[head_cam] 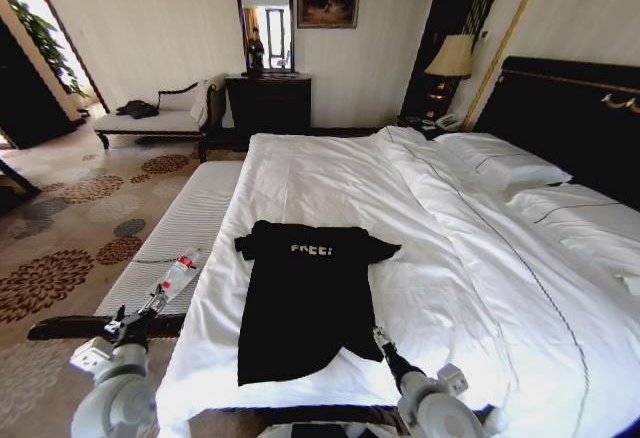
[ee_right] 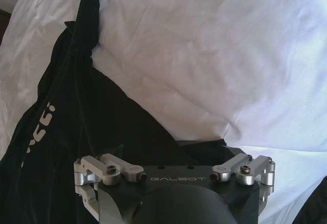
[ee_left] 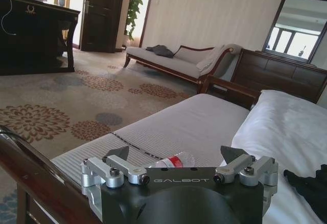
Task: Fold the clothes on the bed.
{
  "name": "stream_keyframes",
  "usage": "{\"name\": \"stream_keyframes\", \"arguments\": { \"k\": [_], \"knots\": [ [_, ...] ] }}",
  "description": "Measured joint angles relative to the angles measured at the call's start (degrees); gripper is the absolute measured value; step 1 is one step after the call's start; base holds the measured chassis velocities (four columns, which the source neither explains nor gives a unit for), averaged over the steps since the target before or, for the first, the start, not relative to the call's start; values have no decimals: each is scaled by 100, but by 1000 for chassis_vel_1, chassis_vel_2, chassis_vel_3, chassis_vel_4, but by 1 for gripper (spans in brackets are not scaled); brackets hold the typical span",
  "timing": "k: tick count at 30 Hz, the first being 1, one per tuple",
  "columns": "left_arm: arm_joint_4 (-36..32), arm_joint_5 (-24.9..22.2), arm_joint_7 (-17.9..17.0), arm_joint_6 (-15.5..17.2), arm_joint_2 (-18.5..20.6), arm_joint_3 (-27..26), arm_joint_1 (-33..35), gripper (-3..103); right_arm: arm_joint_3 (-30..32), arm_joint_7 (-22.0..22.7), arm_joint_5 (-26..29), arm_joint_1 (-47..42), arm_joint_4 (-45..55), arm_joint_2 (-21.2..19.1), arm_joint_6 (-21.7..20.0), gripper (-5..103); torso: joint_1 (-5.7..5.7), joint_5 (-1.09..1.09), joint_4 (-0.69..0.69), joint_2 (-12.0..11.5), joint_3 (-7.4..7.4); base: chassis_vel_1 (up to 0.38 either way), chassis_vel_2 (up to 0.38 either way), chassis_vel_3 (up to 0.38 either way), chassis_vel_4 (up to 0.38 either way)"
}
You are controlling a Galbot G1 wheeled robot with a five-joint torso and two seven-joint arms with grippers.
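The clothes are one black T-shirt [head_cam: 305,293] with white "FREE!" lettering, spread flat near the foot of the white bed [head_cam: 480,258]. One sleeve points toward the bench and the other toward the pillows. My right gripper [head_cam: 381,338] hangs at the shirt's near hem corner on the pillow side. In the right wrist view the right gripper [ee_right: 171,150] stands open just above the black cloth [ee_right: 76,132] and white sheet [ee_right: 214,55]. My left gripper [head_cam: 152,305] is off the bed, over the striped bench. In the left wrist view the left gripper [ee_left: 176,155] is open and holds nothing.
A clear plastic bottle [head_cam: 178,273] with a red label lies on the striped bench [head_cam: 190,228] beside the bed, just ahead of the left gripper. Pillows [head_cam: 500,163] and a dark headboard [head_cam: 570,108] are at right. A chaise [head_cam: 150,118] and a dresser [head_cam: 268,103] stand by the far wall.
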Motion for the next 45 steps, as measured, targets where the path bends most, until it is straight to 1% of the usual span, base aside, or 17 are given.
{"name": "stream_keyframes", "arguments": {
  "k": [8, 9, 10, 11, 12, 13, 15, 17, 18, 21, 22, 25, 27, 31, 33, 36, 45],
  "knots": [
    [22, 2, -3, -3, -11, 1, -12, 100, 4, -36, -106, 57, -165, -21, 85, 101, 0, 1, 0, 0, 0, 0, 0, 0, 0],
    [31, 6, -3, -3, -15, 5, -15, 100, -5, -36, -89, 41, -115, -20, 86, 96, 0, 1, 0, 0, 0, 0, 0, 0, 0],
    [31, 6, -3, -3, -15, 5, -15, 100, -5, -36, -89, 41, -115, -20, 86, 96, 0, 1, 0, 0, 0, 0, 0, 0, 0],
    [38, 11, -4, -3, -21, 12, -18, 100, -19, -33, -78, 28, -78, -16, 86, 91, 0, 0, 0, 0, 0, 0, 0, 0, 0],
    [40, 15, -5, -4, -28, 18, -21, 100, -33, -27, -74, 16, -51, -11, 87, 91, 0, 0, -1, 0, 0, 0, 0, 0, 0],
    [40, 21, -5, -4, -42, 33, -27, 100, -59, -9, -74, 5, -37, -4, 87, 80, 0, 0, -1, 0, 0, 0, 0, 0, 0],
    [40, 25, -6, -4, -50, 39, -29, 100, -68, 9, -74, 4, -37, -3, 88, 80, 0, 0, -1, 0, 0, 0, 0, 0, 0],
    [34, 32, -6, -5, -58, 44, -29, 100, -90, 58, -74, 1, -68, -5, 90, 70, 1, 1, -1, 0, 0, 0, 0, 0, 0],
    [34, 32, -6, -5, -58, 44, -29, 100, -90, 58, -74, 1, -68, -5, 90, 70, 1, 1, -1, 0, 0, 0, 0, 0, 0],
    [32, 34, -8, -8, -54, 25, -21, 100, -132, 106, -81, -16, -102, -7, 91, 53, 0, 1, -1, 0, 0, 0, 0, 0, 0],
    [32, 34, -8, -8, -54, 25, -21, 100, -132, 106, -81, -16, -102, -7, 91, 53, 0, 1, -1, 0, 0, 0, 0, 0, 0],
    [34, 34, -10, -13, -37, 0, -7, 100, -197, 158, -87, -76, -22, -4, 91, 37, 0, 1, -1, 0, 0, 0, 0, 0, 0],
    [34, 34, -10, -13, -35, -2, -4, 100, -201, 181, -89, -102, 24, -5, 92, 37, 0, 1, 0, 0, 0, 0, 0, 0, 0],
    [26, 32, -10, -15, -27, -12, -2, 100, -182, 316, -80, -207, 206, -42, 86, 15, 0, 1, 0, 0, 0, 0, 0, 0, 0],
    [23, 30, -10, -16, -23, -16, -2, 100, -162, 367, -69, -245, 257, -65, 75, 15, 0, 1, -1, 0, 0, 0, 0, 0, 0],
    [18, 26, -10, -17, -15, -23, -2, 100, -80, 533, 12, -342, 399, -140, 26, 2, 0, 1, -1, 0, 0, 0, 0, 0, 0],
    [18, -3, -10, -22, 14, -50, -5, 100, 71, 712, 164, -381, 535, -234, -24, 0, 0, 1, -1, 0, 0, 0, 0, 0, 0]
  ]
}}
